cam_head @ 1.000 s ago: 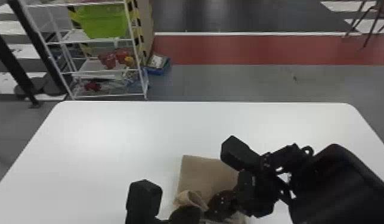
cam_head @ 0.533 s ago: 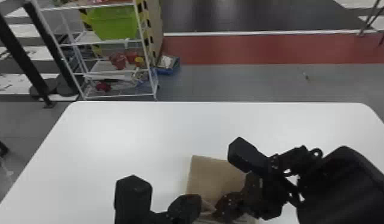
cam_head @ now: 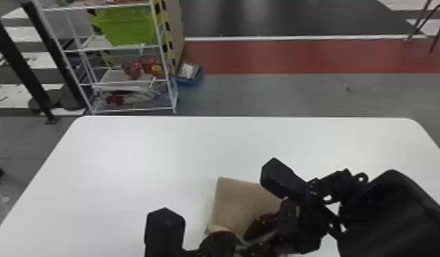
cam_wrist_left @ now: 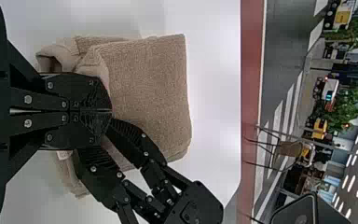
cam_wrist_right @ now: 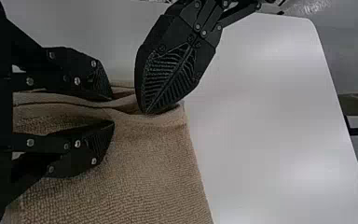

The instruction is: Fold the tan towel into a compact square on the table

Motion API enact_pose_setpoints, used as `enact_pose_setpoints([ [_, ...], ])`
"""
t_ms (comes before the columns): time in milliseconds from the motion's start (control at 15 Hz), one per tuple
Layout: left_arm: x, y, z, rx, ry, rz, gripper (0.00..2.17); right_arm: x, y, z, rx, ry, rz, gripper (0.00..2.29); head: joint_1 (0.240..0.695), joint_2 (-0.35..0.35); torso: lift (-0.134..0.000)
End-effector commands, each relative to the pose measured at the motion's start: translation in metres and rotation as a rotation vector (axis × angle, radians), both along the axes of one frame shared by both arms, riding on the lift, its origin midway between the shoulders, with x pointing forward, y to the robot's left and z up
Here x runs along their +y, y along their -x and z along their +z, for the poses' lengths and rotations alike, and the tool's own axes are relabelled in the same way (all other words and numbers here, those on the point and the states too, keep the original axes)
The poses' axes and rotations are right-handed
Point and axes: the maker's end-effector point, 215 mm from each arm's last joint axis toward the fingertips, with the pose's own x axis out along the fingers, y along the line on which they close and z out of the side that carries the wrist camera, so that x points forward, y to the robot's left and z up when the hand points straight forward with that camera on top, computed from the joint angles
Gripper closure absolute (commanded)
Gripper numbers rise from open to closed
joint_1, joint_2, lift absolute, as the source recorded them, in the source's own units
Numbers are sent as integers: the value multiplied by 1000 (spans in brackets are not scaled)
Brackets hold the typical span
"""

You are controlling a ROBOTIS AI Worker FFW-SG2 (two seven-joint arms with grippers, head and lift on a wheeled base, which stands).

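Note:
The tan towel (cam_head: pixel 234 205) lies folded in layers near the table's front edge. My left gripper (cam_head: pixel 218 243) is at its near-left part, with the right gripper (cam_head: pixel 244 241) close beside it. In the left wrist view, the left gripper (cam_wrist_left: pixel 111 110) has its fingers pressed together over the towel (cam_wrist_left: pixel 149 93); whether cloth is pinched cannot be told. In the right wrist view, the right gripper (cam_wrist_right: pixel 113 111) stands open, a raised fold of the towel (cam_wrist_right: pixel 154 158) running between its fingers. The left gripper's tips touch that fold's end.
The white table (cam_head: pixel 127 164) extends behind and to the left of the towel. Beyond its far edge stand a white wire rack (cam_head: pixel 134 82) with a green bin (cam_head: pixel 127 25) and a blue box (cam_head: pixel 192 77) on the floor.
The head view has swung slightly to the left. My left gripper shifted a little left, then partly back right, and the bunched cloth beside it sits lower. The right gripper has stayed nearly still.

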Motion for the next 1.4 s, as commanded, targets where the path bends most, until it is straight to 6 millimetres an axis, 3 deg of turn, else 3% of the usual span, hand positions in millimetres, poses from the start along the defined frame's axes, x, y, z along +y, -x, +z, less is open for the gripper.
enact_pose_setpoints([
  [0, 0, 1, -6, 19, -7, -1, 1878, -6, 1, 0, 11, -2, -8, 387, 695, 52, -123],
  [467, 3, -1, -15, 41, -27, 5, 1878, -15, -10, 13, 4, -39, -31, 329, 695, 27, -123],
  [600, 3, -1, -20, 49, -30, 6, 1878, -23, -21, 29, 6, -89, -64, 329, 695, 26, -123],
  [800, 3, 3, -30, 68, -32, 3, 1878, -55, -54, 74, -28, -189, -161, 329, 695, 10, -123],
  [933, 0, 1, -26, 61, -26, 1, 1878, -75, -72, 101, -52, -274, -216, 329, 695, -20, -123],
  [1067, -1, 1, -21, 53, -24, -4, 1878, -88, -77, 103, -60, -300, -236, 363, 695, -66, -123],
  [1200, 0, 4, -3, 28, -12, -2, 1878, -97, -74, 97, -55, -302, -248, 667, 695, -87, -123],
  [1267, 1, 4, 7, 10, -5, 2, 1878, -99, -73, 93, -49, -297, -249, 998, 695, -94, -123],
  [1333, 2, 5, 13, 4, -3, 5, 1878, -101, -72, 89, -48, -292, -247, 1487, 695, -101, -123],
])
